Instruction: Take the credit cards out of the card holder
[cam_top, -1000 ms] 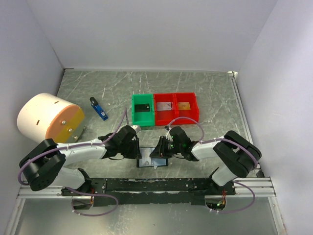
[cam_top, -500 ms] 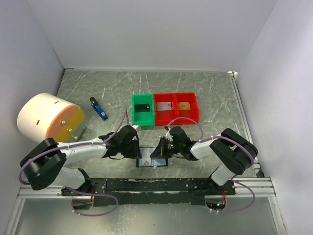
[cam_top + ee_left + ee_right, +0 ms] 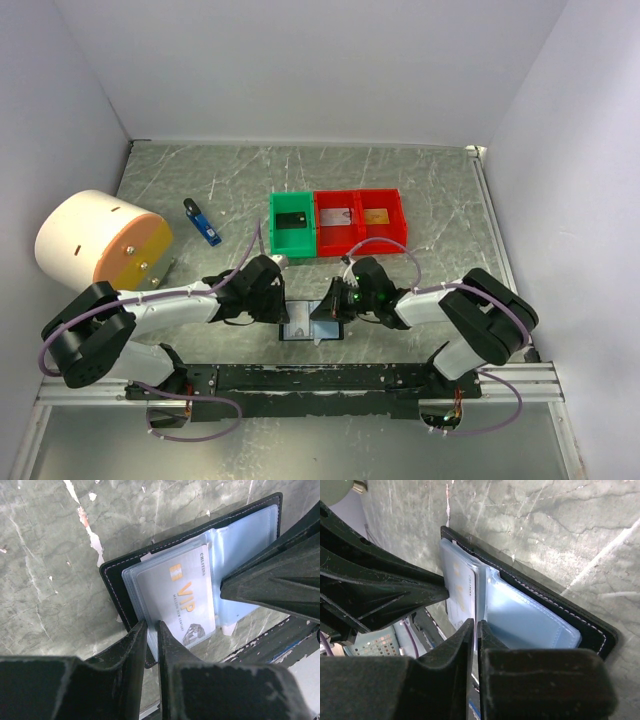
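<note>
The black card holder [image 3: 312,331] lies open on the table near the front edge, between my two grippers. Its pale blue sleeves [image 3: 240,545] are spread out, and a silvery credit card [image 3: 175,600] marked VIP sits in one of them. My left gripper [image 3: 152,630] is shut on the near edge of the sleeve stack and holds the card holder [image 3: 112,587] down. From the other side, my right gripper [image 3: 476,626] is shut on the thin edge of that card [image 3: 462,590]. Other credit cards lie in the bins: a black one [image 3: 292,221], a silvery one [image 3: 338,215] and an orange-gold one [image 3: 378,215].
A green bin [image 3: 275,222] and two red bins [image 3: 357,240] stand in a row just behind the grippers. A small blue and black stick [image 3: 203,223] lies to the left. A large white cylinder [image 3: 85,240] lies at the far left. The metal base rail [image 3: 330,378] runs right in front of the card holder.
My right gripper has closed from slightly open onto the card's edge. The right arm has shifted a little. My left gripper and the card holder have stayed put.
</note>
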